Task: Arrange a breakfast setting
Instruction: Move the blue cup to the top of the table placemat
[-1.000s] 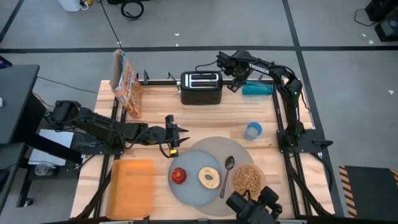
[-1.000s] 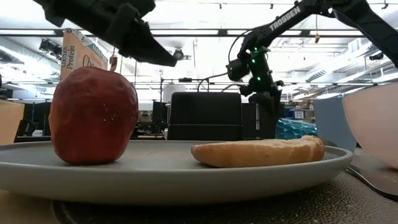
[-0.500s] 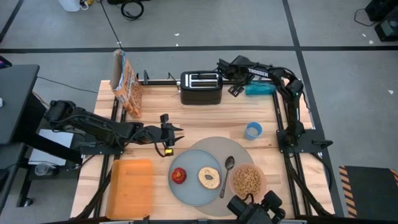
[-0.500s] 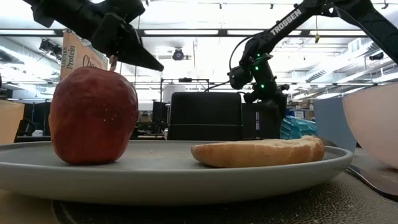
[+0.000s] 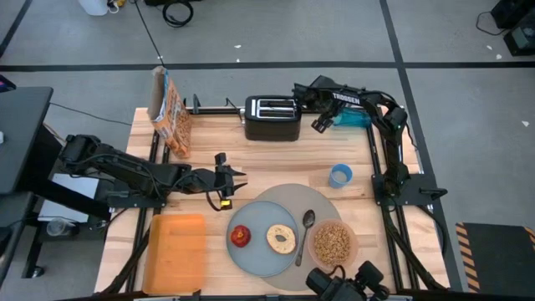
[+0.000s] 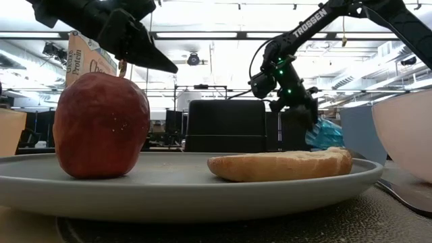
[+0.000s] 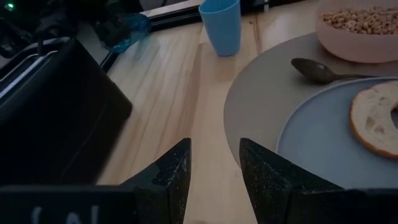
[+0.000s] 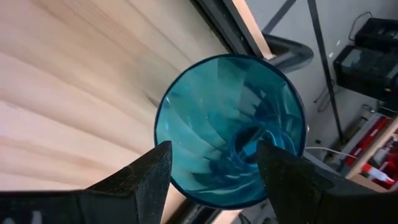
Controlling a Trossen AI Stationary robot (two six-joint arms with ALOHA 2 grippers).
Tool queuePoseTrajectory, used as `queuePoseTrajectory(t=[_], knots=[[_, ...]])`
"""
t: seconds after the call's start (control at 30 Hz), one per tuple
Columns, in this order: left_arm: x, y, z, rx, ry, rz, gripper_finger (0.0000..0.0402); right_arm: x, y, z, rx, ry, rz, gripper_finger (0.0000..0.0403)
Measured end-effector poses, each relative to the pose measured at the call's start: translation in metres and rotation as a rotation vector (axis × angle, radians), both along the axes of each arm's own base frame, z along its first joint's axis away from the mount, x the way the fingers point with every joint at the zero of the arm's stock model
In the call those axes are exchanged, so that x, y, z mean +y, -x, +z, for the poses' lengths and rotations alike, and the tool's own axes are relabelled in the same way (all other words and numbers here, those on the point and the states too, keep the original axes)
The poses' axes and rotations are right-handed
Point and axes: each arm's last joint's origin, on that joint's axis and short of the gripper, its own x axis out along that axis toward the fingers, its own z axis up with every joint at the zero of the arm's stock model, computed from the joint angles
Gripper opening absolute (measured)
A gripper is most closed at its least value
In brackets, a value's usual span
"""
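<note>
The teal tumbler (image 5: pixel 353 119) lies on its side at the table's far right, its open mouth (image 8: pixel 230 124) facing my right gripper (image 8: pixel 212 147). That gripper is open and slants down, one finger on either side of the mouth's rim; no touch shows. The grey mat (image 5: pixel 322 201) at the near middle bears the grey-blue plate (image 5: pixel 259 255) with a red fruit (image 5: pixel 241 237) and a bagel (image 5: pixel 281 239), a metal spoon (image 5: pixel 305 227) and a pink bowl of cereal (image 5: pixel 333 241). My left gripper (image 5: pixel 242 176) hovers open left of the mat, holding nothing.
A black toaster (image 5: pixel 272 119) stands at the far middle, just left of my right gripper. A small blue cup (image 5: pixel 340 175) stands upright between tumbler and mat. A cereal bag (image 5: pixel 171 113) stands far left, and an orange tray (image 5: pixel 177 251) lies near left.
My right gripper has sunk and moved toward the table's right edge, from beside the toaster to the tumbler's mouth, tipping more steeply down. My left gripper has drawn back a little toward the table's left edge. Both stay open.
</note>
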Motion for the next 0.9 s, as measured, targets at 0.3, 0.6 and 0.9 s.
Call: queuePoseTrajectory(t=[0.3, 0.6, 0.9], knots=[[0.000, 0.000, 0.000, 0.000, 0.000, 0.000, 0.0144, 0.004, 0.003, 0.002, 0.052, -0.033, 0.023, 0.0239], [0.000, 0.000, 0.000, 0.000, -0.001, 0.000, 0.0144, 0.009, 0.007, 0.020, 0.012, -0.009, 0.033, 0.0239], [-0.004, 0.002, 0.003, -0.014, 0.002, -0.017, 0.0144, 0.006, 0.018, 0.026, 0.024, -0.013, -0.011, 0.0236]])
